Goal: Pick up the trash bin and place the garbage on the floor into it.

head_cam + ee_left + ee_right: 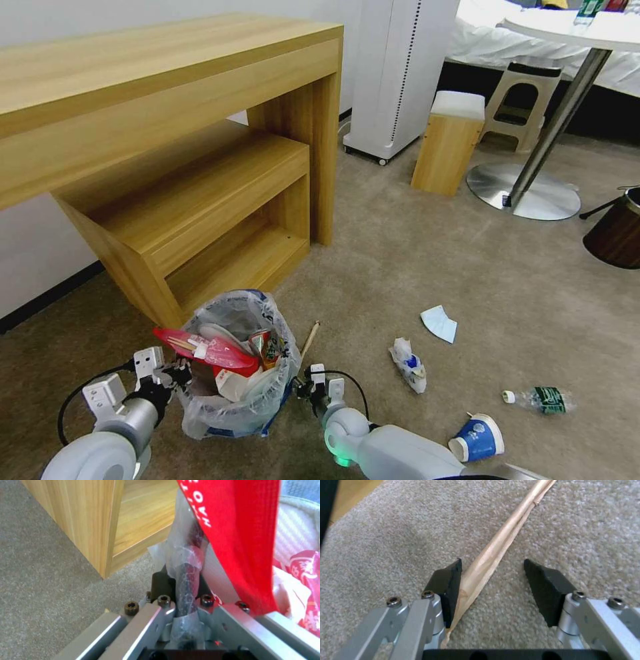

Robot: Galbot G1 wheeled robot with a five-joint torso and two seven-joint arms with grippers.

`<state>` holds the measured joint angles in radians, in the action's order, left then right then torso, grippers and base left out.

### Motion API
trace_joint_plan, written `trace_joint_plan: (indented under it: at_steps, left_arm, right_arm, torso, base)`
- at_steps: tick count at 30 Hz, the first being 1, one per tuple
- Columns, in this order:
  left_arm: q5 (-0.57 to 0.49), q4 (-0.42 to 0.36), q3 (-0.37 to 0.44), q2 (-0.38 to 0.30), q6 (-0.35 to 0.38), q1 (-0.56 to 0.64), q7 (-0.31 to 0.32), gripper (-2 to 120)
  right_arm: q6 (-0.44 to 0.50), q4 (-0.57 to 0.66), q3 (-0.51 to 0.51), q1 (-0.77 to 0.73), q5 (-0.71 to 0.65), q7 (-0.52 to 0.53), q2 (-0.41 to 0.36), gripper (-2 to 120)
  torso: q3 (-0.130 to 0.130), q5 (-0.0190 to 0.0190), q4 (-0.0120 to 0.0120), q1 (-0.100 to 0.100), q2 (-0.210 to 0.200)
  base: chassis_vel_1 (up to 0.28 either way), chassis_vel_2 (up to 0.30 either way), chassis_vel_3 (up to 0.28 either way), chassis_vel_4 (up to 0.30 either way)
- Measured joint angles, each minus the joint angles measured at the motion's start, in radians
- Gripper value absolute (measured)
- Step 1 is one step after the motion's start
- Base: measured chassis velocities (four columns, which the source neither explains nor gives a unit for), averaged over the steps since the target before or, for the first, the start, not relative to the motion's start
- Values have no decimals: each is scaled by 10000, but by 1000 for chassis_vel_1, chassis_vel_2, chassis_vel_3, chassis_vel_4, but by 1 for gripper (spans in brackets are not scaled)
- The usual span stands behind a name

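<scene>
My left pincer (186, 597) pinches the rim of the round bag-lined trash bin (233, 373), standing on the carpet floor by the wooden shelf unit's front corner. My right pincer (491, 580), spread, straddles the paper-wrapped wooden stick (496, 550) beside the bin. Step: collecting litter. Next: close squarely on the stick.

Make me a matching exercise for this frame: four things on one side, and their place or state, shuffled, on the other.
Things:
1. left pincer
2. right pincer
3. clear bottle
4. blue paper cup

Places or states:
A. lying on the carpet, green label
B. open, astride the paper-wrapped stick
C. shut on the trash bin rim
D. on its side beside the right arm

Pairs: 1-C, 2-B, 3-A, 4-D
</scene>
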<state>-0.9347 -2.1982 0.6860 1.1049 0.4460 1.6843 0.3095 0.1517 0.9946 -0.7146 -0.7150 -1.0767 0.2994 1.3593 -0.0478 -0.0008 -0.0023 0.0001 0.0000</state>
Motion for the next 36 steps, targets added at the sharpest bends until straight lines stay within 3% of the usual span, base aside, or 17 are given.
trace_joint_plan:
  at_steps: [16, 25, 36]
  left_arm:
    - [3, -81, -22, 3, -31, -1, -15, 0]
    - [-2, -169, -21, -7, -75, 27, -15, 0]
    - [-8, -297, -8, 1, -105, 54, 9, 0]
  right_arm:
    - [30, -517, 41, 110, 177, -54, 317, 47]
    - [50, -771, 39, 180, 265, -69, 432, 38]
    - [45, -701, -9, 127, 387, -12, 348, 0]
  torso:
    - [1, 1, 1, 0, 1]
    - [1, 0, 0, -1, 1]
    - [0, 3, 2, 0, 0]
  base:
    - [0, 0, 0, 0]
    - [0, 0, 0, 0]
    - [0, 0, 0, 0]
